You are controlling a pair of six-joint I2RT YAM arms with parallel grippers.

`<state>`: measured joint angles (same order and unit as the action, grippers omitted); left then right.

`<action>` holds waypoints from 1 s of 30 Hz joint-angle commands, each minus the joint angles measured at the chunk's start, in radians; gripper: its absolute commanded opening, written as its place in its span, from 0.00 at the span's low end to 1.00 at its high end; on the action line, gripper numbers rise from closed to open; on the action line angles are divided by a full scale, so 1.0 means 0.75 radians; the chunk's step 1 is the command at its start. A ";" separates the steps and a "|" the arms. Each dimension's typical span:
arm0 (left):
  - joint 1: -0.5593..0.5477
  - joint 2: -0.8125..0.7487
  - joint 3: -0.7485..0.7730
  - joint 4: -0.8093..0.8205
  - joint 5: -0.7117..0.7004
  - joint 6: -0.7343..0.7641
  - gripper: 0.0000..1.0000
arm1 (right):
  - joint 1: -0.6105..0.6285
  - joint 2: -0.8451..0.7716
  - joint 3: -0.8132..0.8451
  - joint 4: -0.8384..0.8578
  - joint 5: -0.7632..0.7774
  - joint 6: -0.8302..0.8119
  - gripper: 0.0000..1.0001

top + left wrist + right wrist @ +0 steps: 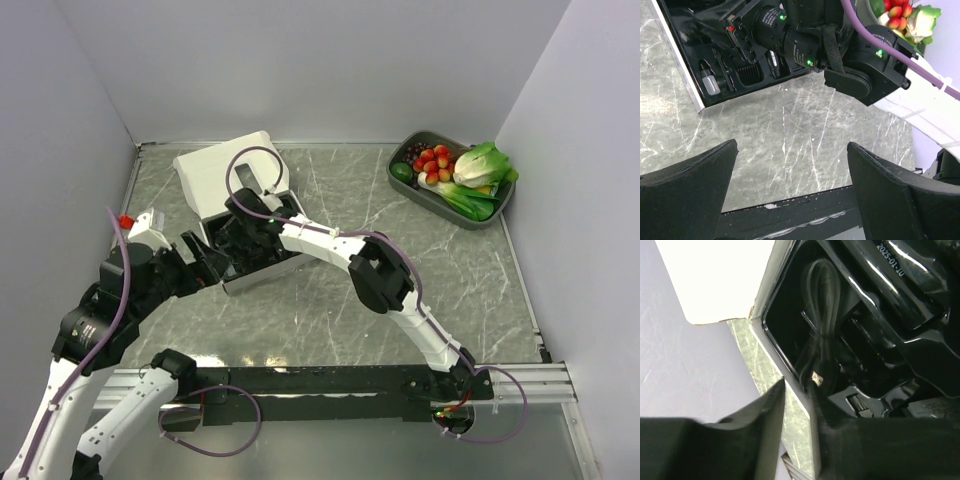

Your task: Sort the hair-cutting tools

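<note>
The black moulded tray [268,262] sits in the open white box [215,172] at the back left. Its slots hold a small clear bottle [710,83] and a ribbed black comb attachment [748,73]. A glossy black clipper body [902,275] lies next to a coiled cable [821,290] in a deep pocket. My right gripper [797,385] [243,213] is down at the tray's edge, slightly open. Both fingers are over the tray, inside the box wall. My left gripper [792,145] [205,262] hangs wide open over bare table beside the tray, holding nothing.
A dark bin of vegetables and cherry tomatoes [455,180] stands at the back right. A small red object [125,220] lies by the left wall. The box lid leans open behind the tray. The right forearm [860,65] crosses above the tray.
</note>
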<state>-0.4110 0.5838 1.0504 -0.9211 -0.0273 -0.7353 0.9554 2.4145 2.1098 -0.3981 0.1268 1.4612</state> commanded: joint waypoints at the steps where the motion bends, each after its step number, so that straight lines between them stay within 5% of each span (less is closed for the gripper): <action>1: -0.014 -0.003 -0.006 0.015 0.010 0.027 0.97 | 0.006 0.000 0.069 -0.003 0.044 0.001 0.42; 9: -0.014 0.021 0.013 0.036 -0.013 0.025 0.97 | 0.000 -0.149 -0.007 0.060 0.060 -0.148 0.48; 23: -0.014 0.199 -0.075 0.219 -0.215 0.074 0.95 | -0.206 -0.971 -0.737 0.212 -0.083 -0.792 0.48; 27: -0.006 0.342 -0.124 0.401 -0.232 0.097 0.67 | -0.314 -1.210 -0.969 0.114 -0.102 -0.972 0.42; 28: 0.000 0.375 -0.128 0.424 -0.223 0.105 0.48 | -0.323 -1.262 -1.013 0.097 -0.104 -1.035 0.41; 30: 0.024 0.471 -0.139 0.479 -0.221 0.113 0.32 | -0.335 -1.409 -1.137 0.081 -0.085 -1.083 0.41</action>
<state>-0.4156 0.8463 0.9630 -0.7147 -0.1722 -0.6849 0.7158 1.5169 1.3922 -0.2764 0.0631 0.8238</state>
